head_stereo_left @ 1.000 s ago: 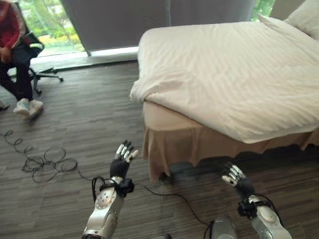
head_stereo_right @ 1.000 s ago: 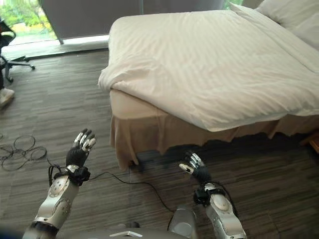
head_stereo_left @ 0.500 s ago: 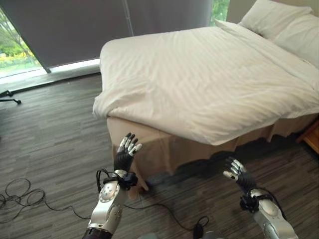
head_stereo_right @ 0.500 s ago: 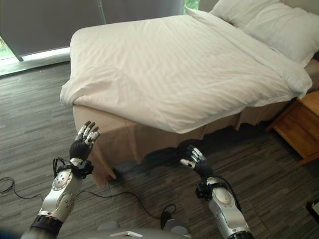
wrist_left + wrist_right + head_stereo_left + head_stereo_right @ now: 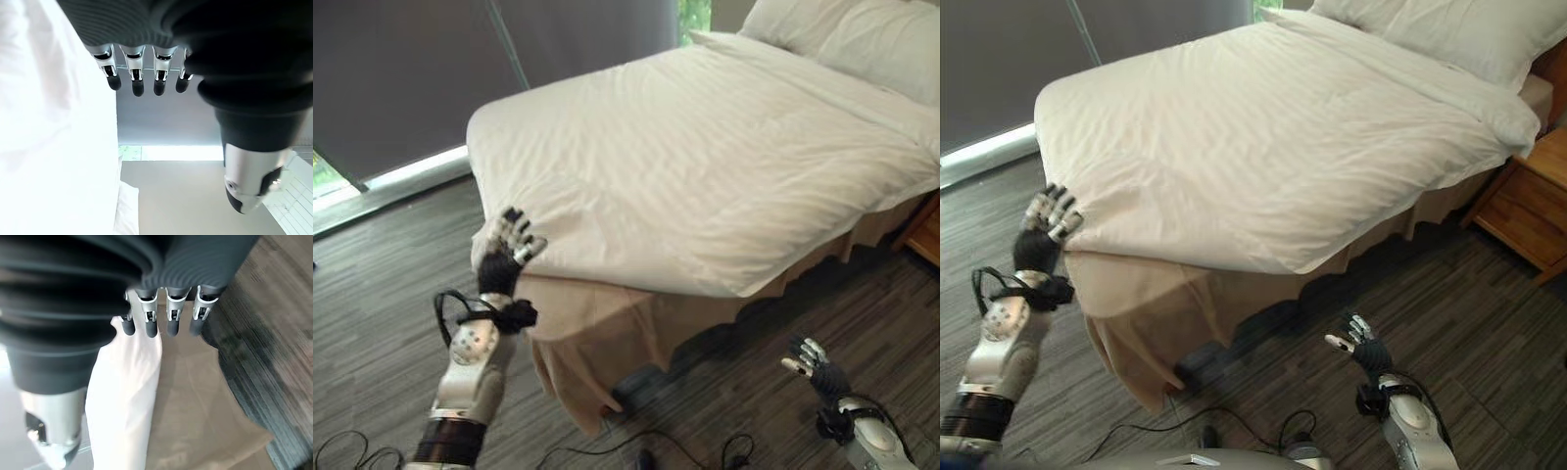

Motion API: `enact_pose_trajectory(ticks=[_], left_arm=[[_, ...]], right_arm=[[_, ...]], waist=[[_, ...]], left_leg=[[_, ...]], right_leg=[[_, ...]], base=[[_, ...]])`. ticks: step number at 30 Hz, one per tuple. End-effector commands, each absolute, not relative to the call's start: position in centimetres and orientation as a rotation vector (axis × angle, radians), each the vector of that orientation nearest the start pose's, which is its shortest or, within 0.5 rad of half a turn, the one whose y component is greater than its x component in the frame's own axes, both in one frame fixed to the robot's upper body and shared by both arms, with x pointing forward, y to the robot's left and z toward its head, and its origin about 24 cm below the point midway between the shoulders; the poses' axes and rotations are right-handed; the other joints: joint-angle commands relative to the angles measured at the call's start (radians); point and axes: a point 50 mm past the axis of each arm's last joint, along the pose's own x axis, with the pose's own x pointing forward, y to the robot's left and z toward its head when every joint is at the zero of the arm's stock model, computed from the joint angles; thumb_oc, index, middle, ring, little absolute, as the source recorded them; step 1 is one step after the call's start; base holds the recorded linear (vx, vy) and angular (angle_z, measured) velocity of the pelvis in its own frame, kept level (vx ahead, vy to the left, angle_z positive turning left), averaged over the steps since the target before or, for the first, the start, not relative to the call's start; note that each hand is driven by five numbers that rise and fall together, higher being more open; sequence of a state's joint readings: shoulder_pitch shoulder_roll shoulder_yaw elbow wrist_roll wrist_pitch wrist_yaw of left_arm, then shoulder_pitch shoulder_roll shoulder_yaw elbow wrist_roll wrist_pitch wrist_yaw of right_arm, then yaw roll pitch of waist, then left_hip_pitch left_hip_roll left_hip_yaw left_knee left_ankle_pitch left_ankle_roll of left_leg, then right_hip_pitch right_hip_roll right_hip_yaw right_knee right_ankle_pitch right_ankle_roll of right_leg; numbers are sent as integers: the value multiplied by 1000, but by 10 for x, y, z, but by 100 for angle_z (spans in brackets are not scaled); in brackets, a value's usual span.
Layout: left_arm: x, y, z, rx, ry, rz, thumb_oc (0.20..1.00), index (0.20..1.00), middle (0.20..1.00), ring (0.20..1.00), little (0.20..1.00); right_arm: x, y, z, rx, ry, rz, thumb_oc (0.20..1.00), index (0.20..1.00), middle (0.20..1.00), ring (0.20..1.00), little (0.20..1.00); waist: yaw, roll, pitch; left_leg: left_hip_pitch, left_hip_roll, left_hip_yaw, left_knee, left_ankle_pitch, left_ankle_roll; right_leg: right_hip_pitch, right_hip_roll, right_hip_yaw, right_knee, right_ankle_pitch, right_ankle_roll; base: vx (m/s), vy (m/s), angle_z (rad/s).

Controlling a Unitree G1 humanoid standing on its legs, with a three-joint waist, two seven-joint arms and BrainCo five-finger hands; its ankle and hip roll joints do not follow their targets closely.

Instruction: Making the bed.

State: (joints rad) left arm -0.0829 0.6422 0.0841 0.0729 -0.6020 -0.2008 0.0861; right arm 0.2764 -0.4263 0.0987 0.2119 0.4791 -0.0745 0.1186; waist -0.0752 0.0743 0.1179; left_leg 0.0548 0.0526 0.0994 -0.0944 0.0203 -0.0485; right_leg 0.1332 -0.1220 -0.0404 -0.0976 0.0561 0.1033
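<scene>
We're reaching: left hand [image 5: 509, 245] fingers wide by the duvet [image 5: 705, 166] corner, right hand [image 5: 811, 360] relaxed low; next, grip that corner.

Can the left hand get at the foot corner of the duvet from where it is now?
Probably yes. The left hand is raised, open, right beside the corner of the duvet, with nothing between them.

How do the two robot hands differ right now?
The left robot hand is raised high, up at the duvet by the bed's corner; the right robot hand hangs low over the floor, clear of the bed. The left shows its dark back, the right is seen more from the side. Both have straight, open fingers and hold nothing.
</scene>
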Motion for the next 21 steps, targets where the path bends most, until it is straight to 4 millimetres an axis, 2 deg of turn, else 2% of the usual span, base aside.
enact_pose_trajectory(ticks=[1,4,6,9,10,11,13,14,15,17,18,19,20,21], left_arm=[[256,323,170,345,-400,273,1000,1000,1000,1000,1000],[249,349,193,481,-410,354,1000,1000,1000,1000,1000],[249,356,202,539,-405,380,1000,1000,1000,1000,1000],[249,356,202,539,-405,380,1000,1000,1000,1000,1000],[246,366,219,599,-435,432,1000,1000,1000,1000,1000],[246,368,224,610,-449,444,1000,1000,1000,1000,1000],[249,364,224,574,-466,436,1000,1000,1000,1000,1000],[252,363,224,549,-472,429,1000,1000,1000,1000,1000],[254,361,224,549,-469,414,1000,1000,1000,1000,1000],[258,358,226,547,-476,397,1000,1000,1000,1000,1000],[257,359,230,562,-490,414,1000,1000,1000,1000,1000],[256,360,230,563,-490,415,1000,1000,1000,1000,1000],[253,364,230,566,-484,435,1000,1000,1000,1000,1000],[253,364,230,566,-483,436,1000,1000,1000,1000,1000]], right_arm=[[190,-220,-22,76,300,145,1000,1000,1000,1000,1000],[186,-216,-24,93,318,185,1000,1000,1000,1000,1000],[186,-215,-25,96,323,196,1000,1000,1000,1000,1000],[186,-215,-25,96,323,196,1000,1000,1000,1000,1000],[183,-214,-29,100,345,202,1000,1000,1000,1000,1000],[185,-212,-30,93,349,220,1000,1000,1000,1000,1000],[190,-208,-28,74,343,247,1000,1000,1000,1000,1000],[193,-207,-27,68,336,255,1000,1000,1000,1000,1000],[194,-208,-27,60,335,249,1000,1000,1000,1000,1000],[197,-207,-26,72,326,247,1000,1000,1000,1000,1000],[195,-207,-26,74,321,239,1000,1000,1000,1000,1000],[195,-207,-26,74,321,240,1000,1000,1000,1000,1000],[196,-206,-24,66,314,250,1000,1000,1000,1000,1000],[196,-206,-24,66,314,251,1000,1000,1000,1000,1000]], waist=[[36,-43,-38],[45,-53,-38],[46,-57,-38],[47,-57,-38],[57,-70,-33],[65,-80,-30],[68,-80,-1],[65,-74,16],[43,-66,30],[32,-54,34],[54,-73,38],[50,-74,39],[63,-84,41],[62,-84,42]], left_leg=[[-1,37,-16,7,43,-19],[-9,25,-10,7,32,-10],[-12,21,-9,7,29,-7],[-13,21,-8,7,29,-7],[-18,14,-6,7,20,1],[-21,7,-7,7,10,12],[-19,3,-11,7,8,26],[-22,7,-20,9,15,30],[-19,13,-61,17,11,32],[-16,27,-96,17,14,25],[-24,32,-114,30,13,11],[-24,30,-118,32,12,11],[-19,39,-111,31,18,6],[-18,39,-111,31,18,6]], right_leg=[[-29,-27,24,43,-52,39],[-36,-40,28,39,-43,53],[-40,-45,27,39,-41,58],[-40,-45,27,39,-41,58],[-51,-53,22,46,-32,70],[-85,-59,25,109,-27,83],[-171,-53,52,269,32,105],[-216,-35,92,362,49,116],[-238,20,177,396,32,112],[-252,80,259,305,-50,70],[-224,48,218,176,-43,52],[-217,45,214,168,-40,52],[-212,35,172,166,-42,45],[-212,35,172,166,-42,45]], base=[[34,79,1],[44,86,0],[18,27,-1],[26,29,5],[76,104,-2],[57,114,-5],[-81,49,-11],[-62,-6,-9],[7,-16,3],[111,-98,47],[102,-151,65],[57,-177,56],[10,-44,31],[8,-47,37]])
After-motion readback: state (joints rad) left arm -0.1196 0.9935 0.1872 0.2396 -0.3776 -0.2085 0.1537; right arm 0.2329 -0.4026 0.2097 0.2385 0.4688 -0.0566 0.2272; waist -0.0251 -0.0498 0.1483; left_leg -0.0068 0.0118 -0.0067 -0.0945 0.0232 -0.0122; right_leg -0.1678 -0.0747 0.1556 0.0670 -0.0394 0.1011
